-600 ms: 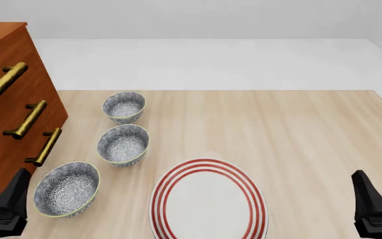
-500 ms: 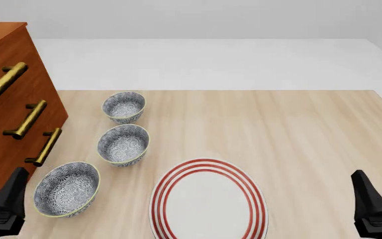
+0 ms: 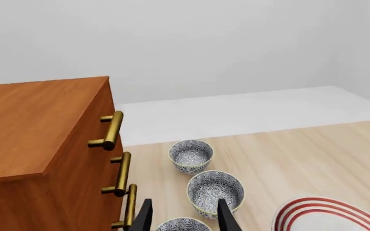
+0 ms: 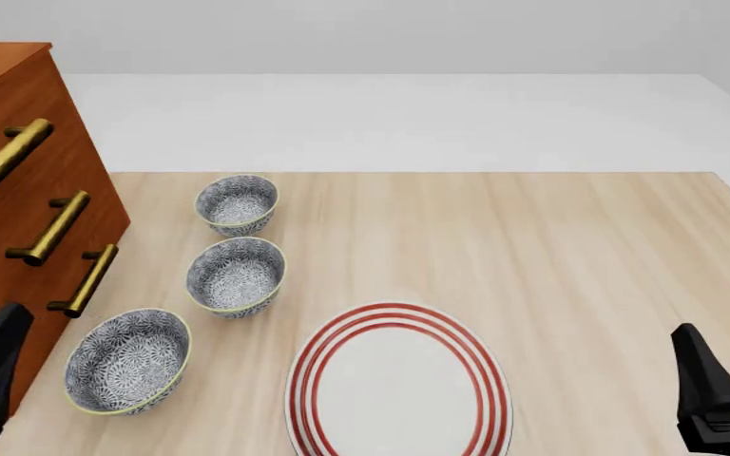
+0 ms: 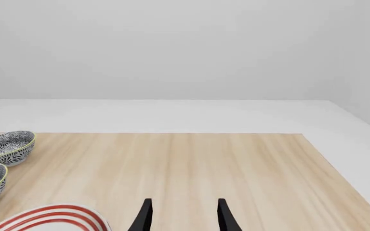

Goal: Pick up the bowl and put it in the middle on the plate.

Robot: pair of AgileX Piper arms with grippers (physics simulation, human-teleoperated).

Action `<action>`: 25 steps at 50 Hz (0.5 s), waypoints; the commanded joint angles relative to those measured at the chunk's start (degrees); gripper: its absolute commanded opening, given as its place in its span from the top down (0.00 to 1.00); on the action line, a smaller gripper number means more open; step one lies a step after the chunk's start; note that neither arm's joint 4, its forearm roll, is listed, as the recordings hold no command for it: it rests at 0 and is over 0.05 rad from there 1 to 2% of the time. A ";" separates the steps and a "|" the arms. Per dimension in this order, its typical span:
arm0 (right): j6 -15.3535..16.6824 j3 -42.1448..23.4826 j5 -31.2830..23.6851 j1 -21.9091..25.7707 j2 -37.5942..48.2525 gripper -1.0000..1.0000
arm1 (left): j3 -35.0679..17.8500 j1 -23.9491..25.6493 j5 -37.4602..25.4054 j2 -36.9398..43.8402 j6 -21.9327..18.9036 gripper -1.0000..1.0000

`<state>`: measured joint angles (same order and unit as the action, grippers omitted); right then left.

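Field notes, from my station at the near edge of the counter (image 4: 568,247).

My left pincer (image 3: 183,219) hangs at the 8 o'clock corner of the front view, above the wood, its two dark fingers spread apart with nothing between them. My right pincer (image 5: 181,215) sits at the 4 o'clock corner, fingers likewise parted and empty, aimed across bare counter.

Three patterned bowls run in a line along the left side, beside the wooden drawer chest (image 4: 10,218) with its brass handles (image 4: 48,228). The bowl (image 4: 126,360), nearest me, stands upright on the counter at about 8 o'clock from the table's middle, just ahead of my left pincer; in the left wrist view only its far rim peeks between my fingers. The middle bowl (image 4: 236,275) lies at about 9 o'clock, the far bowl (image 4: 237,203) at about 10 o'clock. All three are apart from one another.

The plate (image 4: 397,385) lies flat at 6 o'clock, near my edge, red rings showing, nothing on it. It sits at 3 o'clock from the bowl, close by but not touching.
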<state>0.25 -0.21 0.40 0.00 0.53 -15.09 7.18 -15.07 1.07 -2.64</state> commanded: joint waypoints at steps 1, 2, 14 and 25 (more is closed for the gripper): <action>-0.20 -0.06 -0.24 -0.03 -0.09 0.00 | -4.24 4.54 -5.47 5.25 -7.23 0.00; -0.16 -0.08 -0.27 -0.03 -0.13 0.00 | -5.41 6.34 -6.62 5.12 -6.43 0.00; 0.27 0.00 -0.12 0.00 -0.27 0.00 | -7.62 11.74 -2.72 20.09 -3.79 0.00; -0.12 -0.04 -0.25 -0.03 -0.16 0.00 | -8.46 15.96 4.29 33.98 -9.21 0.00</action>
<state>0.26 -0.27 0.15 -0.02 0.32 -22.18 19.73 -15.38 24.21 -8.67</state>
